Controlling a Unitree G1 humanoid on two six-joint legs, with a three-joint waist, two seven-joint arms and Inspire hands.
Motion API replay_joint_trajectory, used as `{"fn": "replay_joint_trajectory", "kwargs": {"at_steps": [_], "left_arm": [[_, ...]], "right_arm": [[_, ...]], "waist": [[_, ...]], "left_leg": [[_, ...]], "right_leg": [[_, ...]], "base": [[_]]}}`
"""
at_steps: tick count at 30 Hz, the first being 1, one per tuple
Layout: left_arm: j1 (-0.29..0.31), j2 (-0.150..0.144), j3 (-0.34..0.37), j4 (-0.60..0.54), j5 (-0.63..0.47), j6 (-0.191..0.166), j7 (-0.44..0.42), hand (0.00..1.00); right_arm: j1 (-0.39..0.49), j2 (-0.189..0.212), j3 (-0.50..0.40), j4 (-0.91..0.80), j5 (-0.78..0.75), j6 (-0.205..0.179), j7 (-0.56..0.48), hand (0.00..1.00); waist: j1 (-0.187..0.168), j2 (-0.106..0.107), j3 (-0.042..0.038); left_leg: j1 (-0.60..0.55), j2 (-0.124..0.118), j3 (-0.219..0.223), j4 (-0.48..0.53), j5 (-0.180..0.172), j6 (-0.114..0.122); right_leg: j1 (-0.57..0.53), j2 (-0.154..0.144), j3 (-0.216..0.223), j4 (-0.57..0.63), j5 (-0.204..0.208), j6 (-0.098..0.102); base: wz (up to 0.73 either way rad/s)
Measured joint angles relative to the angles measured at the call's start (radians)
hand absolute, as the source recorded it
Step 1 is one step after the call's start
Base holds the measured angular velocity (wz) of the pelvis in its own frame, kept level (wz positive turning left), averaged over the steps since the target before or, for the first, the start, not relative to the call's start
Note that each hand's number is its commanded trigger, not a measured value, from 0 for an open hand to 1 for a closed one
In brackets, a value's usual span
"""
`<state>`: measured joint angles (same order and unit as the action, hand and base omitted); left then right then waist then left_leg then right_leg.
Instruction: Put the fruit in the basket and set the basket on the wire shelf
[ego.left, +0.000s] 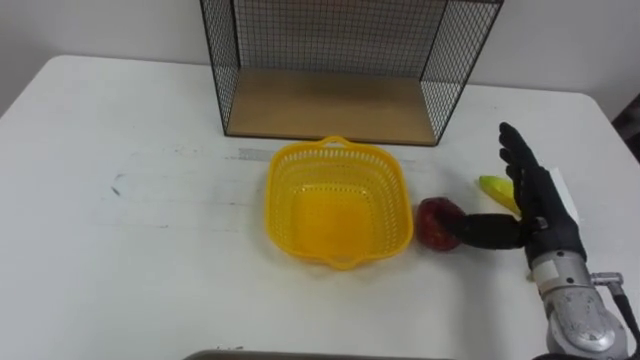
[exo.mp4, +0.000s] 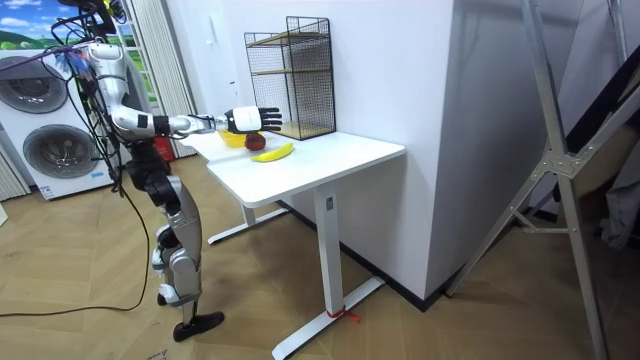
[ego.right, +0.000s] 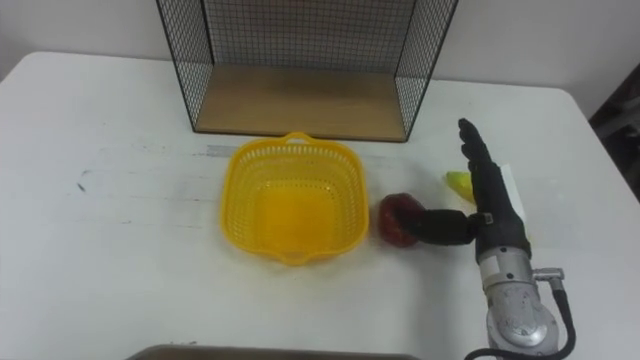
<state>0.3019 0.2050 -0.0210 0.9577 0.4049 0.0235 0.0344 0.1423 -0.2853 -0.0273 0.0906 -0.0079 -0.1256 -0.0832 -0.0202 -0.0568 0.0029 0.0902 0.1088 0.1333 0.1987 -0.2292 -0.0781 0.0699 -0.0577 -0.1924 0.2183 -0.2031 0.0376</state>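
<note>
- A yellow plastic basket (ego.left: 340, 205) with a perforated wall and two small handles sits upright on the white table (ego.left: 120, 130), near the middle of the eye views.
- A black wire shelf (ego.left: 330, 60) with a wooden floor board stands just behind the basket, on the side away from the robot. Its open front faces the basket, and the two stand close but apart.
- A red apple (ego.left: 436, 222) lies on the table just to the right of the basket, outside its rim and very near its wall.
- A yellow banana (ego.left: 495, 188) lies on the table farther right of the basket than the apple, and is partly hidden behind the robot's hand.
- The right hand (ego.left: 542, 215) reaches over the table to the right of the basket. Its fingers are straight and close together, pointing away from the robot toward the shelf's side.
- Its thumb stretches sideways toward the basket, and the tip hovers above the apple. Nothing is gripped.
- In the room view the robot stands upright at the table's end on the basket's side, its arm stretched out level over the tabletop. Two washing machines (exo.mp4: 50, 150) stand behind it.
</note>
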Motion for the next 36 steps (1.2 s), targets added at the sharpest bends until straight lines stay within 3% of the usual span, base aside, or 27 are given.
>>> {"fn": "replay_joint_trajectory", "kwargs": {"at_steps": [22, 36], "left_arm": [[-0.007, 0.003, 0.017, -0.017, 0.002, -0.001, 0.002, 0.0], [-0.013, 0.005, 0.017, -0.017, 0.003, 0.0, -0.004, 0.0]], "right_arm": [[-0.002, 0.0, 0.006, 0.002, -0.043, 0.0, 0.073, 0.0], [-0.002, 0.0, 0.012, 0.007, -0.084, 0.0, 0.086, 0.0]], "waist": [[0.006, -0.013, -0.0017], [0.034, -0.017, 0.0001]], "left_leg": [[-0.006, 0.0, 0.001, -0.007, 0.0, 0.0], [-0.009, 0.0, 0.0, -0.002, 0.0, 0.0]], "right_leg": [[-0.002, 0.001, -0.002, -0.014, 0.005, 0.001], [-0.002, 0.001, -0.002, -0.015, 0.006, 0.001]], "base": [[0.0], [0.0]]}}
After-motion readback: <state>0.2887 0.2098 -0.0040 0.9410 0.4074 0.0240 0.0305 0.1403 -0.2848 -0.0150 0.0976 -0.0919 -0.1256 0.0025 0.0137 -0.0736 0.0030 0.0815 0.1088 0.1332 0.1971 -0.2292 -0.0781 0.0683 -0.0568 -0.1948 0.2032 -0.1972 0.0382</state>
